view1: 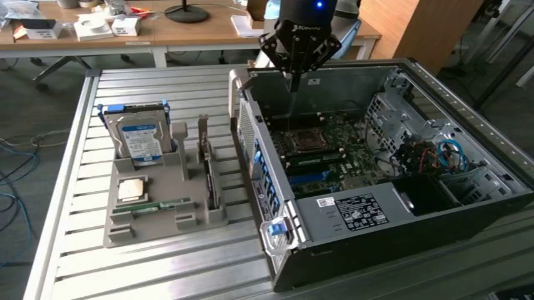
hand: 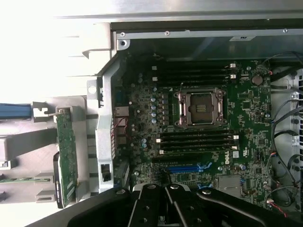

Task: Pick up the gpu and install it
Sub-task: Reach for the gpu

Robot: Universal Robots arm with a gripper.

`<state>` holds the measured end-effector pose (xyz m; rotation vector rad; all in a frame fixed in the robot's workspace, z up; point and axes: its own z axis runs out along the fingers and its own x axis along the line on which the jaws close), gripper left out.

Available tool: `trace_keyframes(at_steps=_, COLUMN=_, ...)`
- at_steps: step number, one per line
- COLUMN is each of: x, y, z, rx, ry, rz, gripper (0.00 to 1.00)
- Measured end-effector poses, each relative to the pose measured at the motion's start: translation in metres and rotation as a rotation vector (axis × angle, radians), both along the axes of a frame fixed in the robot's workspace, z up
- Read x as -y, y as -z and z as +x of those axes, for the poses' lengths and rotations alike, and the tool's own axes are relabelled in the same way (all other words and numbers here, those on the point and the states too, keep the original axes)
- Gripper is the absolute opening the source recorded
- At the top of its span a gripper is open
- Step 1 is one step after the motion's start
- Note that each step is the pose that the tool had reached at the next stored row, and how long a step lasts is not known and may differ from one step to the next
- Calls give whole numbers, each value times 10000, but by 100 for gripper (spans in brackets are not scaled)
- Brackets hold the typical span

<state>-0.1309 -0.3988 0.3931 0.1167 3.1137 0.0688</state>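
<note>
Nearest in the exterior view, a gray tray [view1: 167, 184] sat on the slatted table [view1: 75, 250]. It was just beside the open case [view1: 376, 219], on the exterior view's left of it. A green stick [view1: 154, 206] lay flat at the tray's near end. Behind it the gpu [view1: 210, 181] stood on edge in a slot along the side of the tray closest to the case. A drive [view1: 142, 140] with a blue-and-white label stood upright at the tray's far end.

The gpu was untouched and well apart from the gripper [view1: 294, 84]. It lay outside the case, lower than the tool, nearer the camera and off to the exterior view's left, with the case's perforated wall between them.

The gripper hung over the far part of the case, above the board [view1: 351, 150] and just beyond the socket [view1: 304, 140], clear of everything below. Its black fingers [hand: 147, 201] were pressed together to a point, and nothing was clamped between them. In the wrist view they showed in front of the board near the blue slot [hand: 189, 168], and the gpu was seen edge-on outside the case wall.

Farthest back, a wooden desk [view1: 200, 31] carried a lamp base [view1: 185, 14] and small boxes [view1: 92, 28].
</note>
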Motion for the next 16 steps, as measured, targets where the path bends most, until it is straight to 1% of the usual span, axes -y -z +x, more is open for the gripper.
trace_keyframes(at_steps=7, x=0, y=2, z=-148, rx=12, ry=0, rz=1, gripper=11)
trace_keyframes(at_steps=16, x=0, y=5, z=-387, rx=39, ry=-2, rz=0, gripper=11)
